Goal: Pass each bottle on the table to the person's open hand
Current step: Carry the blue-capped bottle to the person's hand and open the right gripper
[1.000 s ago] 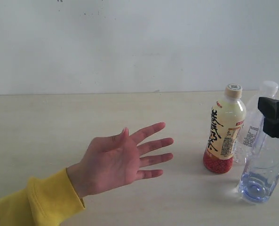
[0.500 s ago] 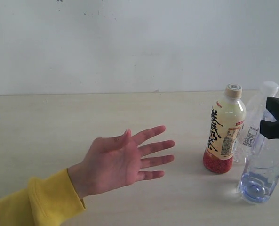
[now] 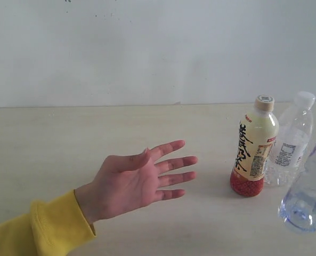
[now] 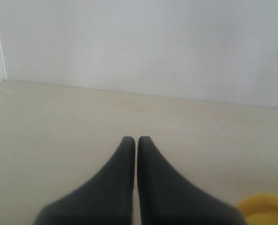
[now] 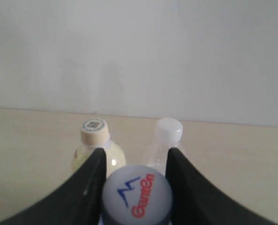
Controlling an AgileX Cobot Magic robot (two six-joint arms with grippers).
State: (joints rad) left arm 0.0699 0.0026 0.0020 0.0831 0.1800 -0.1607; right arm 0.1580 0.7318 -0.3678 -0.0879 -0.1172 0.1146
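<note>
Bluish bottle (image 3: 308, 198) tilted, top cut off; R jaws seemingly grip cap (image 5: 136, 194); L jaws together.

the worktop (image 3: 67, 133) is matt and wood-look, the bluish bottle (image 3: 307, 205) and yellow bottle (image 3: 253, 152) are smooth glossy plastic, the clear bottle (image 3: 292, 152) crinkled plastic, the sleeve (image 3: 40, 229) fuzzy cloth, the fingers (image 5: 82, 192) matt black.

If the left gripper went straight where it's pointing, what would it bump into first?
Probably nothing soon: ahead of the shut left gripper lies bare table, then the white wall.
</note>
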